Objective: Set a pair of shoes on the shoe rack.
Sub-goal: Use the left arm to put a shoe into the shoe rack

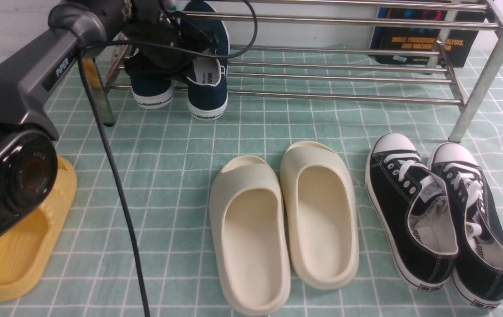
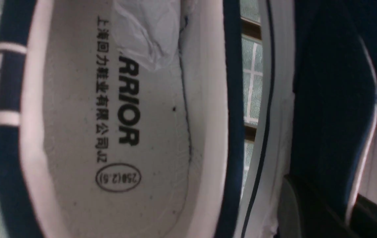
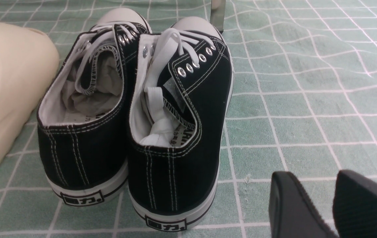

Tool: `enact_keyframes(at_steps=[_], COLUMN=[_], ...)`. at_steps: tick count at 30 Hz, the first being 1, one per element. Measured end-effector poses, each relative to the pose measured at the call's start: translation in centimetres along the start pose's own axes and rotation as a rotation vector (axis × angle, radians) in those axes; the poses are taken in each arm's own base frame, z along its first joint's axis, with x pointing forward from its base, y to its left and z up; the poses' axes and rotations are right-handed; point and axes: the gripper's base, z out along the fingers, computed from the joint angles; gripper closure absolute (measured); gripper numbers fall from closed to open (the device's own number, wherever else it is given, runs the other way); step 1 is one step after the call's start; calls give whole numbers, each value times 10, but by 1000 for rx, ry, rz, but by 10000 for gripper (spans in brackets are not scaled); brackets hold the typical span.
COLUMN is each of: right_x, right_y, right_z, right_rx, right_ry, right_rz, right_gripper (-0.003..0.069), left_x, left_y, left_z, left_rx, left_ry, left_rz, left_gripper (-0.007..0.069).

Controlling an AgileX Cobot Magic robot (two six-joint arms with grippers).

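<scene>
Navy-blue shoes (image 1: 209, 90) sit side by side at the left end of the shoe rack (image 1: 344, 97), on its lower tubes. Their toes point to the back and their white-soled heels stick out past the front tube towards me. They lie further back and to the right of a yellow slide (image 1: 18, 251) at the near left edge of the surface (image 1: 172, 176), which is covered in a green checked cloth.

The left arm (image 1: 22, 88) reaches in over that pair, and its dark bulk hides much of the left-hand shoe. From its wrist camera, the left jaws stand narrow, with two dark fingers (image 2: 307, 211) on either side of one shoe's navy side wall. I cannot tell whether they are pressing it or just standing around it. Beside them, the other shoe's pale insole (image 2: 119, 115) fills the view, with crumpled white paper (image 2: 142, 29) stuffed towards the toe.

Further right, the rest of the rack's tubes are bare. A dark book (image 1: 423, 42) stands behind them near the right end.

In front of the rack, a pair of cream slides (image 1: 251, 233) lies in the middle of the cloth, toes towards the rack. Right of them are two black lace-up sneakers (image 1: 410, 211) with white toe caps, touching each other, near the rack's right front leg (image 1: 485, 75).

The right jaws are parted with nothing between them. Their black fingers (image 3: 291, 205) hover over bare cloth, just behind and to the right of the sneakers' heels.
</scene>
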Motion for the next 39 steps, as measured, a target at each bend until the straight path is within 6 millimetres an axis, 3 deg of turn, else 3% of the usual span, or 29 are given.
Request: enact_keyframes(at_steps=[5, 8, 13, 14, 17, 18, 19, 20, 22, 26, 27, 30, 32, 33, 37, 39], right_x=[0, 0, 0, 0, 0, 0, 0, 0, 0, 0, 0, 0, 0, 0, 0, 0], right_y=[0, 0, 0, 0, 0, 0, 0, 0, 0, 0, 0, 0, 0, 0, 0, 0], right_z=[0, 0, 0, 0, 0, 0, 0, 0, 0, 0, 0, 0, 0, 0, 0, 0], right_rx=[0, 0, 0, 0, 0, 0, 0, 0, 0, 0, 0, 0, 0, 0, 0, 0], right_ry=[0, 0, 0, 0, 0, 0, 0, 0, 0, 0, 0, 0, 0, 0, 0, 0], right_rz=[0, 0, 0, 0, 0, 0, 0, 0, 0, 0, 0, 0, 0, 0, 0, 0], right_gripper=[419, 419, 419, 419, 419, 419, 419, 419, 419, 419, 419, 419, 419, 419, 419, 419], left_x=[-6, -9, -11, -12, -15, -15, -15, -15, -12, -5, 1, 11, 29, 30, 44, 45], left_y=[1, 1, -1, -1, -5, -5, -8, -8, -11, -16, -23, -34, -46, -46, -39, -33], left_z=[-2, -5, -24, -25, -58, -60, -77, -79, -104, -114, -113, -102, -72, -69, -14, -3], left_rx=[11, 17, 10, 8, -11, -12, -14, -15, -22, -23, -19, -6, 1, 1, -75, -120], left_ry=[-40, -53, -43, -43, -33, -31, -21, -19, 21, 82, 112, 147, 219, 224, 245, 241], left_rz=[-4, -5, 8, 13, 77, 81, 106, 112, 158, 216, 263, 324, 382, 383, 421, 416], left_gripper=[486, 382, 277, 275, 282, 282, 302, 308, 378, 461, 515, 570, 625, 629, 638, 638])
